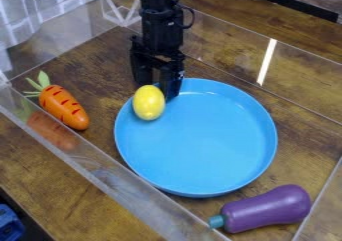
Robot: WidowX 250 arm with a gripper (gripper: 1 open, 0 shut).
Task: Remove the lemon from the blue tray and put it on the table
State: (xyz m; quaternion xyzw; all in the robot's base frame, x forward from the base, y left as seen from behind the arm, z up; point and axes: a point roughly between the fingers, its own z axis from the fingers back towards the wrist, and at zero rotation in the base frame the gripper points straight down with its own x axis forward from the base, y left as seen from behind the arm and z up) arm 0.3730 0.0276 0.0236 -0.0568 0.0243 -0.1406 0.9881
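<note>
The lemon (148,103) is lying inside the blue tray (214,150), close against its upper left rim. Right behind the lemon, the black hand (156,83) is pointing straight down with its two fingers spread apart, their tips reaching the rim area of the tray and gripping nothing. One finger is standing just beside the top of the lemon; whether it is touching the fruit cannot be told. The tray is sitting on the dark wood-grain counter (254,45). A carrot (60,105) with a green top is lying to the left of the tray, apart from it. A purple eggplant (263,209) is lying near the tray's lower right edge.
</note>
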